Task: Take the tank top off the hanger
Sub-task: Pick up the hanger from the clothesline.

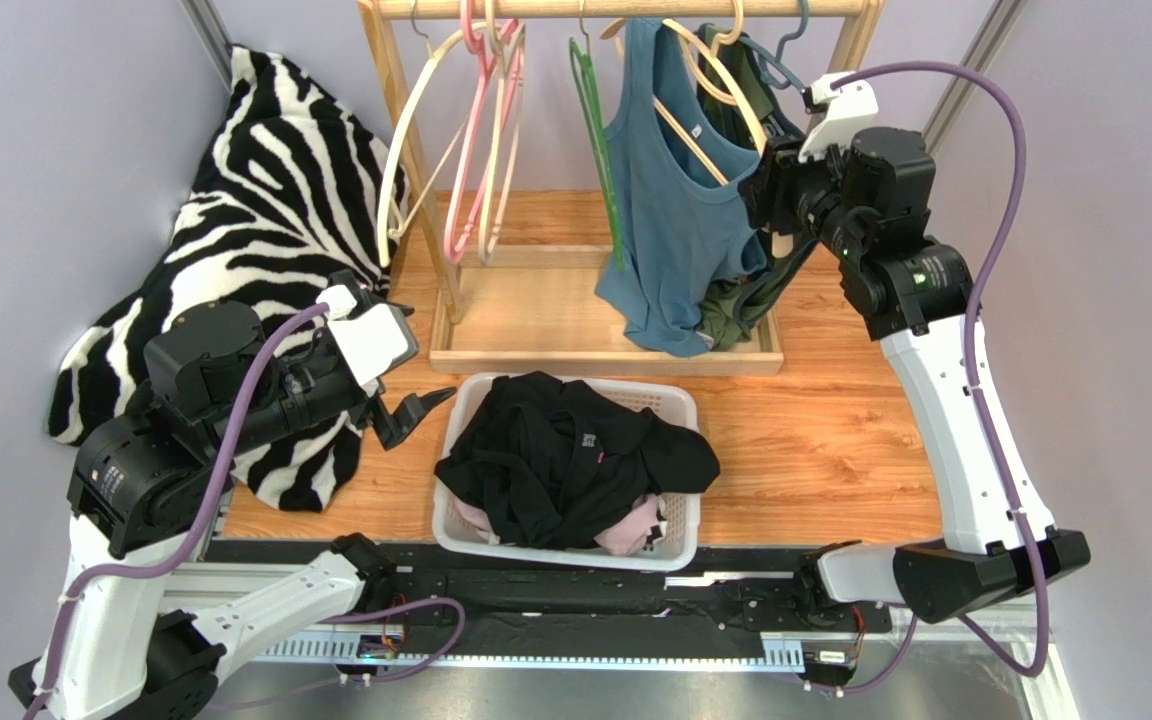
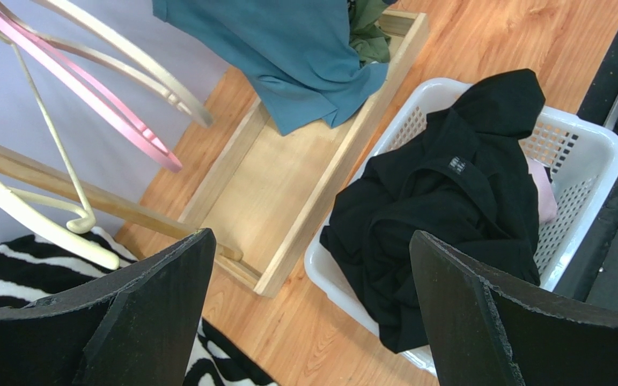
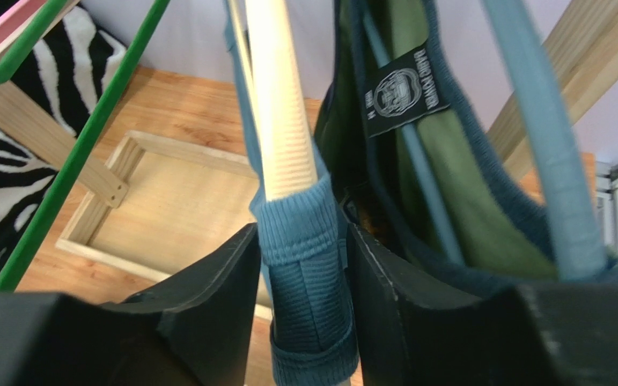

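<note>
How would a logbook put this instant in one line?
right tool: pinching tank top strap on cream hanger | left tool: open, empty

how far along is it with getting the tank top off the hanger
Nothing done yet: the blue tank top hangs on the cream hanger on the rack. In hand: the right gripper pinches one shoulder strap at the hanger arm. The left gripper is open and empty beside the basket. Left: slip that strap off, free the other side, lift the top clear.
</note>
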{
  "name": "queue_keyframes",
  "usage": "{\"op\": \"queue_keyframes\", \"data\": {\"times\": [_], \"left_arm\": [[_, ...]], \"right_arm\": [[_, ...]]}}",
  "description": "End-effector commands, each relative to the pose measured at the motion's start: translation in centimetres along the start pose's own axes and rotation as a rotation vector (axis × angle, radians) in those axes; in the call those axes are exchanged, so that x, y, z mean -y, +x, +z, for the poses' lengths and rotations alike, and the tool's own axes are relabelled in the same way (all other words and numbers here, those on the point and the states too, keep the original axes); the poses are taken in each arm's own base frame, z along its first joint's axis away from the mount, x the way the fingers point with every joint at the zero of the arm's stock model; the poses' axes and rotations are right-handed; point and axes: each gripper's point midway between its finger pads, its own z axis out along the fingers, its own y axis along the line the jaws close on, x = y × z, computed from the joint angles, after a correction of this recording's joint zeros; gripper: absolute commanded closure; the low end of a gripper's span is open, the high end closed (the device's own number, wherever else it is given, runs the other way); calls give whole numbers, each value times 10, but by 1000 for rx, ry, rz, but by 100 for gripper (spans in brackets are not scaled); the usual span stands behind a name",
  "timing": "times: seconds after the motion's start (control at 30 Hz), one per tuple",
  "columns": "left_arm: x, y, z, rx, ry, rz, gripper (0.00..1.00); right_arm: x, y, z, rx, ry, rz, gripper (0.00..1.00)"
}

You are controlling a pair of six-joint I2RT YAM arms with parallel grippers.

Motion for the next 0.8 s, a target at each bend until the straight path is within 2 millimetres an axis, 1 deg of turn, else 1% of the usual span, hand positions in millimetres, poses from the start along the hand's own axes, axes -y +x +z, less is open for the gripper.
{"op": "queue_keyframes", "data": {"times": [0.0,0.07,0.1,0.17,0.2,0.23,0.33,0.4,0.5,0.6,0.67,0.73,0.77], "left_arm": [[1,-9,-4,36,6,-6,1],[2,-10,-6,40,8,-5,1],[2,-11,-7,44,6,-5,1],[2,-10,-8,46,5,-3,1],[3,-9,-9,45,7,-3,1],[3,-9,-10,46,5,0,1],[3,-8,-9,41,6,1,1],[3,-9,-10,45,6,3,1],[3,-9,-9,43,10,6,1],[3,-7,-7,37,11,5,5],[4,-8,-8,42,12,7,5],[3,-8,-10,43,6,9,5],[2,-8,-10,40,-1,14,5]], "right_arm": [[-27,-24,-17,99,-75,44,56],[-28,-25,-14,96,-70,39,61],[-28,-23,-10,86,-66,39,69],[-29,-30,-11,96,-64,42,81],[-29,-31,-10,98,-63,41,96],[-30,-35,-10,109,-62,44,100],[-33,-39,-7,115,-68,39,100],[-35,-46,-7,134,-73,30,100],[-40,-68,-10,204,-87,13,100],[-43,-96,-14,298,-99,3,100],[-45,-118,-19,367,-114,1,100],[-49,-132,-26,414,-132,14,100],[-52,-140,-34,442,-146,20,100]]}}
